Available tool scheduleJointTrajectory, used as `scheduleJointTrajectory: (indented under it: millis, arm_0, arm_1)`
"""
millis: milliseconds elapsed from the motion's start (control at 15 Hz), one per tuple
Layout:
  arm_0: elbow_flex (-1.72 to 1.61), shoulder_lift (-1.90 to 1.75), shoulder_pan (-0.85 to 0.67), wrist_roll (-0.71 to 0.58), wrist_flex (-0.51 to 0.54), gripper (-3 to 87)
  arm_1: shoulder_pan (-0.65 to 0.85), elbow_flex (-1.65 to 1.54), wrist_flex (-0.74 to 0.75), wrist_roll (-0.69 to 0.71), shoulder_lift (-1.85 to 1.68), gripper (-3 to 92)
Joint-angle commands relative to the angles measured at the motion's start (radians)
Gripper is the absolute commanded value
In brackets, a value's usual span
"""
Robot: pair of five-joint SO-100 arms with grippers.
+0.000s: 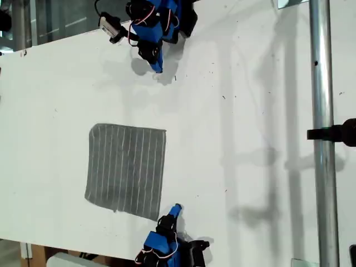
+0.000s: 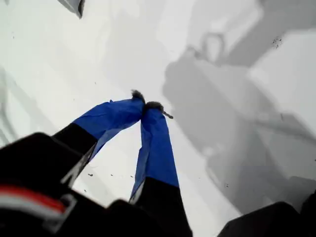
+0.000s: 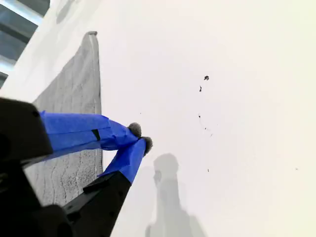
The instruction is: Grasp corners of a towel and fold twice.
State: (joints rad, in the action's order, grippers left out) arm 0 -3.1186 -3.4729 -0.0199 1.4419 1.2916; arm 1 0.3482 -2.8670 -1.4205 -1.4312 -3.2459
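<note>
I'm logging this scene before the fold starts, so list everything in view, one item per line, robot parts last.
towel: one, dark grey with thin white stripes, lying flat and unfolded on the table, toward the exterior view's left.
table: one, white, with small dark specks, filling most of the exterior view.
metal pole: one, silver, upright along the exterior view's right, with a black clamp on it.
my first gripper: one, blue-taped tips touching, over bare table, holding nothing.
my second gripper: one, blue-taped tips touching, beside the towel's edge, holding nothing.
</note>
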Motion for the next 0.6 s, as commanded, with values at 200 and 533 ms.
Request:
scheduleJointTrajectory:
  millis: [200,533]
  arm_0:
    - [-0.002,-0.003,0.028,0.026,0.002,-2.7]
    - [-0.002,-0.003,0.037,0.051,0.002,-2.7]
  arm_1:
    - [0.051,0.525,0.146,0.296,0.649,-0.3]
    - [0.094,1.143,0.132,0.554,1.232,-0.3]
